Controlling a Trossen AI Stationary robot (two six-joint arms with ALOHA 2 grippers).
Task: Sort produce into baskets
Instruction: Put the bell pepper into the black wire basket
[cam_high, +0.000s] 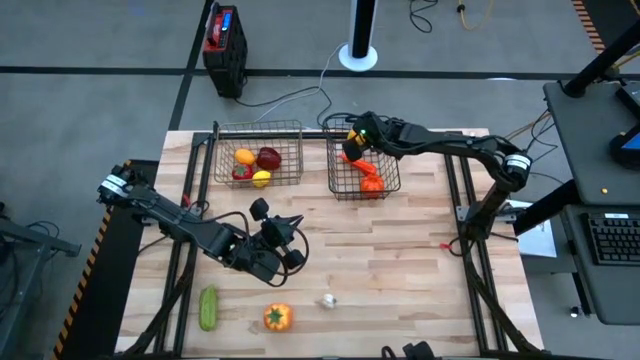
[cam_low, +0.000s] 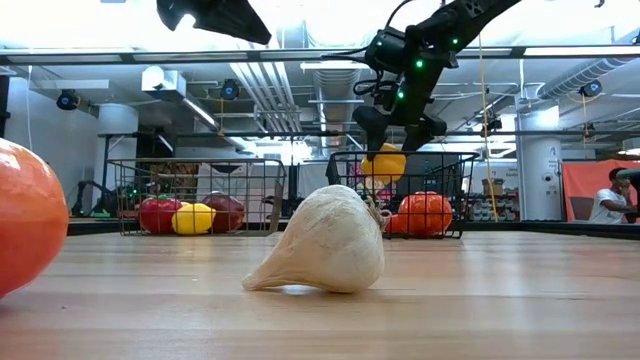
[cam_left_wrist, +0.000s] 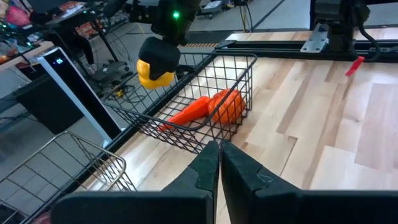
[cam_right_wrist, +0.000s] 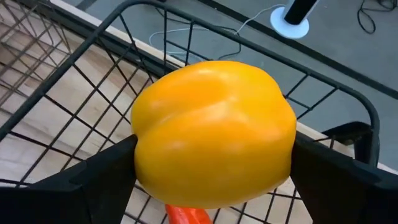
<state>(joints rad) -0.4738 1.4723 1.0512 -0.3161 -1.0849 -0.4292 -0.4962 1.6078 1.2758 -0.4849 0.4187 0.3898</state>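
Note:
My right gripper (cam_high: 355, 138) is shut on a yellow pepper (cam_right_wrist: 214, 130) above the far left corner of the right wire basket (cam_high: 392, 182), which holds a carrot (cam_high: 360, 166) and an orange piece (cam_high: 372, 185). The left basket (cam_high: 258, 127) holds several pieces: an orange, a dark red apple, a tomato and a lemon. A green cucumber (cam_high: 208, 307), an orange pepper (cam_high: 277, 317) and a white garlic (cam_high: 327, 300) lie on the table near its near edge. My left gripper (cam_high: 292, 224) is shut and empty above the table's middle. My right gripper pinches the yellow pepper between its two fingers (cam_right_wrist: 102, 177), one on each of two opposite sides (cam_right_wrist: 146, 155). The fingers point down from above. The pepper (cam_low: 385, 163) hangs clear, just above the basket's rim.
A black box with a red top (cam_high: 224, 40) and a white stand base (cam_high: 358, 55) are on the floor beyond the table's far edge. A small red clip (cam_high: 447, 243) lies near the right arm's base. A person (cam_low: 610, 200) sits far behind.

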